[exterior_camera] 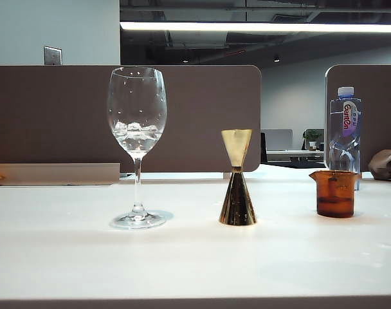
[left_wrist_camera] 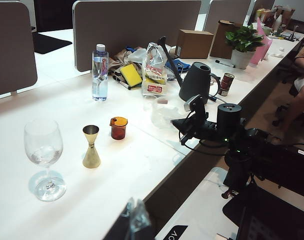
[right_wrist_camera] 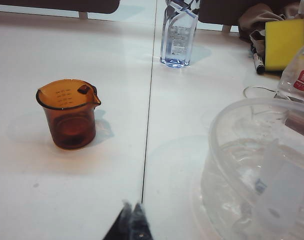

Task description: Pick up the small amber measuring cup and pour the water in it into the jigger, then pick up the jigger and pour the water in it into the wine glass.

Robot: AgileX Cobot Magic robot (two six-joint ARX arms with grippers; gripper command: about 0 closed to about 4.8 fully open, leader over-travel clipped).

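- The left gripper (left_wrist_camera: 134,212) hangs high over the near edge of the white table (exterior_camera: 182,264); only its dark fingertips show, close together with nothing between them.
- The right gripper (right_wrist_camera: 130,216) sits low over the table, pressed shut and empty, near the small amber measuring cup (right_wrist_camera: 69,113).
- The cup stands upright at the right of the table, apart from both grippers; whether it holds water I cannot tell.
- To its left stands the gold jigger (exterior_camera: 237,177), upright, at the middle.
- Farther left stands the wine glass (exterior_camera: 137,145), with water (exterior_camera: 136,134) in its bowl.
- Behind the cup stands a plastic bottle (exterior_camera: 345,132) with a white cap.
- A clear plastic basin (right_wrist_camera: 259,170) lies right of the right gripper.
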